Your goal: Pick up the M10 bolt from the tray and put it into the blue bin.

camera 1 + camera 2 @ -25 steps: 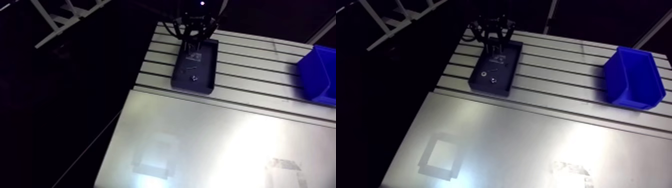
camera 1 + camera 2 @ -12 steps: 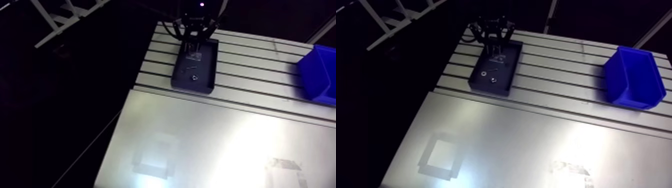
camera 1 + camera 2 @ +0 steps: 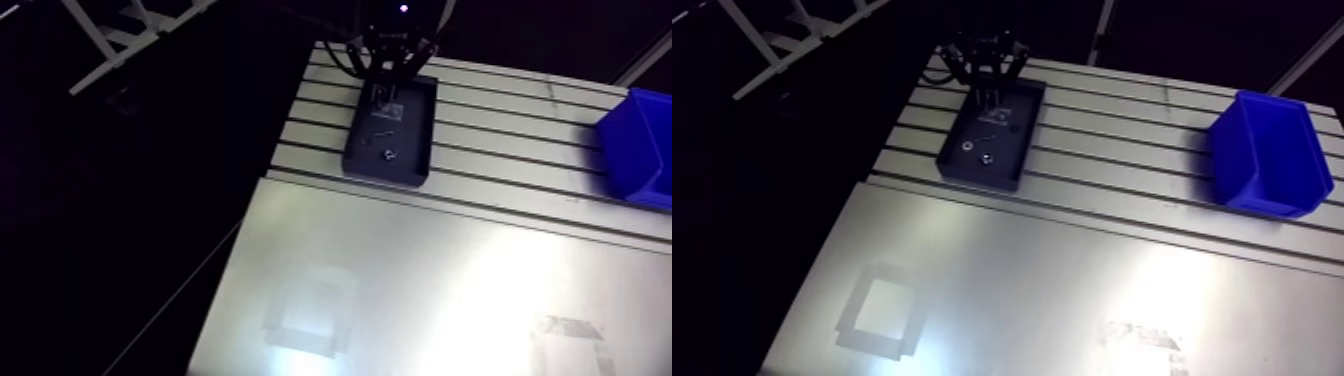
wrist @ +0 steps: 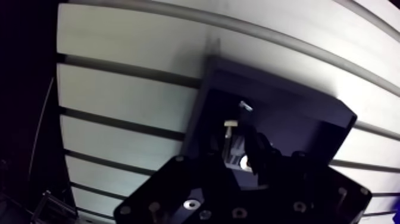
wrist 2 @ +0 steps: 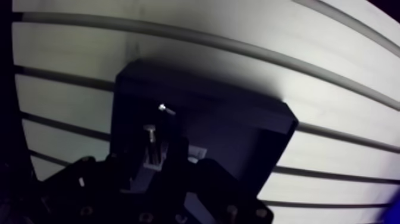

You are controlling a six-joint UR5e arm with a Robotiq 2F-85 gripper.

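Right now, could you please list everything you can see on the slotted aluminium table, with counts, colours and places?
slotted aluminium table: one, silver, beyond the smooth sheet.
smooth metal sheet: one, silver, nearest the arm camera.
black rectangular tray: one, black, at the table's end away from the bin.
blue plastic bin: one, blue, at the table's other end, apart from the tray.
round metal parts: two, silvery, side by side at the tray's near end.
small screws: two, silvery, in the tray, one beyond the gripper and one nearer the tray's middle.
bolt-like piece: one, pale, right at the gripper; whether it is gripped is unclear.
Robotiq gripper: one, black, low at the tray's far end.
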